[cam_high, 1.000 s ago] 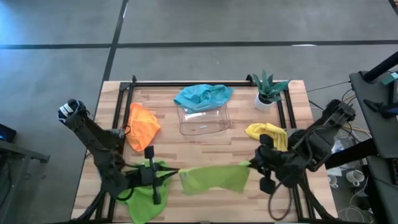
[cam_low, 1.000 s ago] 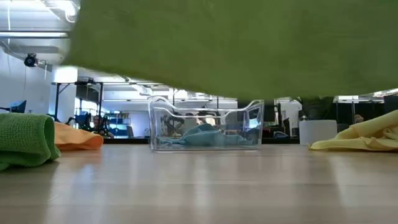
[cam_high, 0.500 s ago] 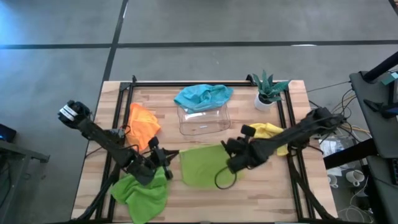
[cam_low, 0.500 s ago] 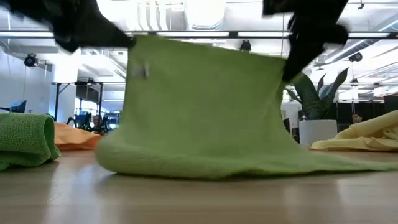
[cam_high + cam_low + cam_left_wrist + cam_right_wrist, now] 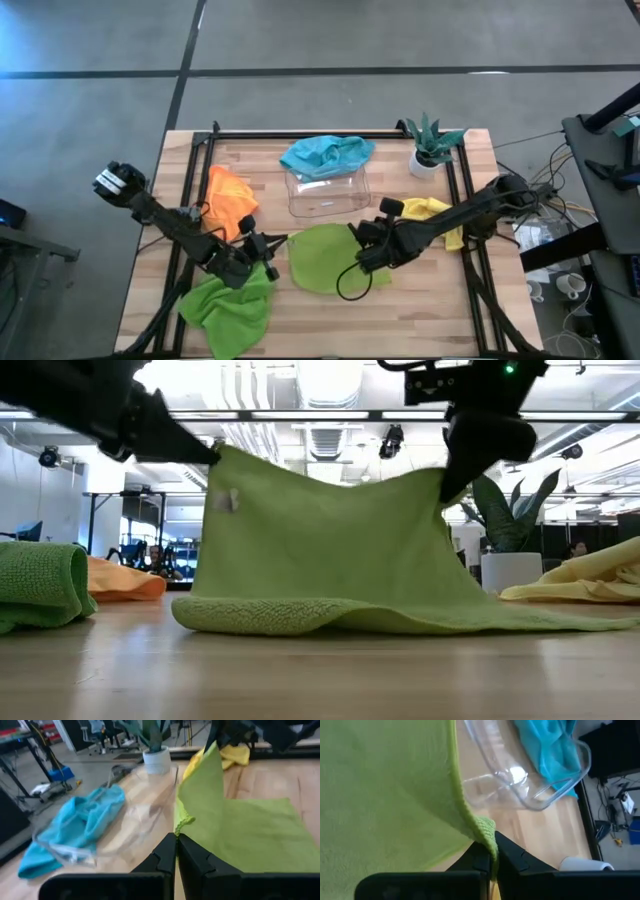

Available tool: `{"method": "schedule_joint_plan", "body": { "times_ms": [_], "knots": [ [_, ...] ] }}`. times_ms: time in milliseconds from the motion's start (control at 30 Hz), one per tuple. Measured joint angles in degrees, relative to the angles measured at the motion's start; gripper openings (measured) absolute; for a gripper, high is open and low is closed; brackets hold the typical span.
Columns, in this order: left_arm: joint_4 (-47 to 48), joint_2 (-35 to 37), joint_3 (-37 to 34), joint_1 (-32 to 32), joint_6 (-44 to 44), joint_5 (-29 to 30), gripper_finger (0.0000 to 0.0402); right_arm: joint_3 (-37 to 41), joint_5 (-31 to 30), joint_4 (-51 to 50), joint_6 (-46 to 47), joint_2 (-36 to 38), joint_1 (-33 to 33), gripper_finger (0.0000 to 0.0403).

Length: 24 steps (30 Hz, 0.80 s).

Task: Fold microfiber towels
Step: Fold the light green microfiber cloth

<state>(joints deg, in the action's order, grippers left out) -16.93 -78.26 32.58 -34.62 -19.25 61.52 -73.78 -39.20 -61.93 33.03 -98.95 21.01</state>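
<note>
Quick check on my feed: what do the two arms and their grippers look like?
Both arms are slim, dark, jointed. The left gripper and right gripper each end in two black angular fingers. A black cable loops under the right arm; a white-marked joint caps the left arm's base.

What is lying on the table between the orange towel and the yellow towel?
In the high view, between the orange microfiber towel and the yellow microfiber towel lies the clear plastic tray.

Surface (image 5: 330, 310) inventory: tray (image 5: 328, 192) centre-rear, one towel (image 5: 326, 155) behind it; plant (image 5: 432, 148) right-rear corner; held towel (image 5: 320, 258) centre; crumpled towel (image 5: 226, 312) left-front corner.
</note>
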Motion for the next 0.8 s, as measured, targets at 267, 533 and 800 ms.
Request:
{"method": "schedule_joint_plan", "body": {
  "times_ms": [267,533,800],
  "knots": [
    [-8.11,0.22,4.34,-0.83,11.02,-5.5,0.0,-1.71,0.1,1.58,-0.23,2.7,0.8,0.0009],
    [-7.64,-0.02,6.05,-2.24,15.12,-13.28,0.0,-1.61,7.47,3.96,-0.08,3.99,5.33,0.0009],
    [-15.57,-2.37,9.19,-5.93,19.45,-24.51,0.0,-1.74,10.8,7.92,-0.07,4.55,15.31,0.0009]
  ]
}}
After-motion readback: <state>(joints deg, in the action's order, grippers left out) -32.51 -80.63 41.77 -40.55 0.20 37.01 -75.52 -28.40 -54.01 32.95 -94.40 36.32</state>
